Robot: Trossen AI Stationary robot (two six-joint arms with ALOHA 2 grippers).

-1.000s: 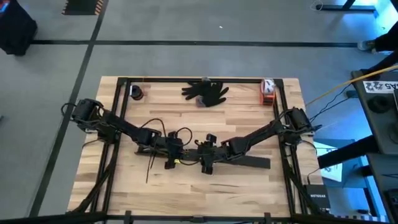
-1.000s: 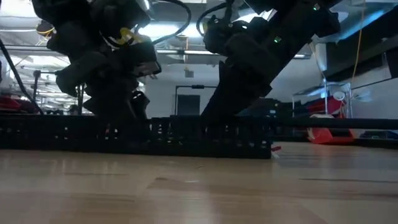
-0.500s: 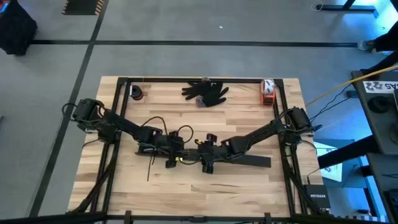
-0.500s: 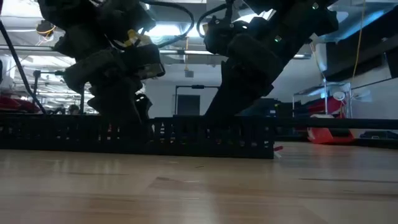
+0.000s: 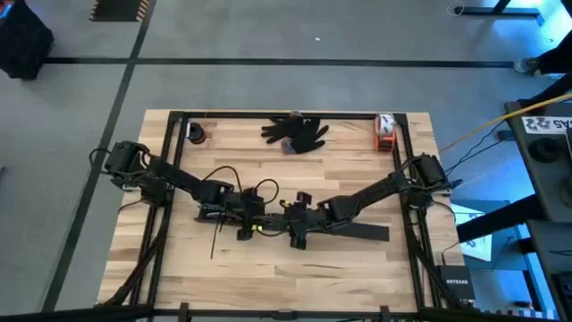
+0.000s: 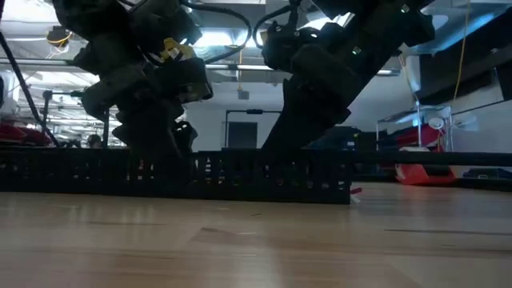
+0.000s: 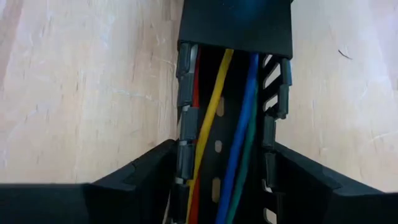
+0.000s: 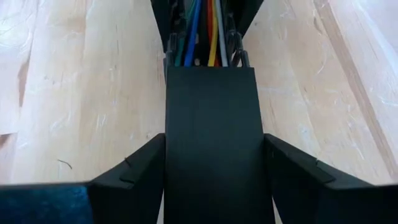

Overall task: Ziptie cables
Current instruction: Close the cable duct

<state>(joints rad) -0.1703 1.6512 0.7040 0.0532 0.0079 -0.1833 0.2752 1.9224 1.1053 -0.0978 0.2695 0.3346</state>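
Observation:
A long black slotted bar (image 5: 357, 231) lies across the middle of the table, seen side-on in the low view (image 6: 264, 176). The cables run inside it: red, yellow, blue and green in the left wrist view (image 7: 211, 118), and they come out from under a black cover in the right wrist view (image 8: 202, 31). Loose loops of my arms' own black cables rise behind the bar. My left gripper (image 5: 246, 225) is shut on the bar's open part, and my right gripper (image 5: 295, 231) is shut on its covered part, close beside it. My left gripper (image 7: 224, 162) pinches the bar's open-topped stretch between its two fingers, one on each slotted side wall (image 7: 181, 155). The fingers slant down and stand across the bar's width. The bar lies flat on the table. My right gripper (image 8: 211, 146) pinches the covered stretch of the bar, one finger on each long side of the black cover (image 8: 171, 143). The fingers slant down from the table's right and straddle the bar. That stretch rests on the table.
A black glove (image 5: 295, 132) lies at the far middle, a red and white object (image 5: 384, 130) at the far right and a small round thing (image 5: 197, 134) at the far left. A black frame (image 5: 170, 179) borders the table. Bare wood shows along the near edge.
My left gripper has shifted slightly toward the table's right, along the bar. Both grippers keep their hold and the bar stays on the table.

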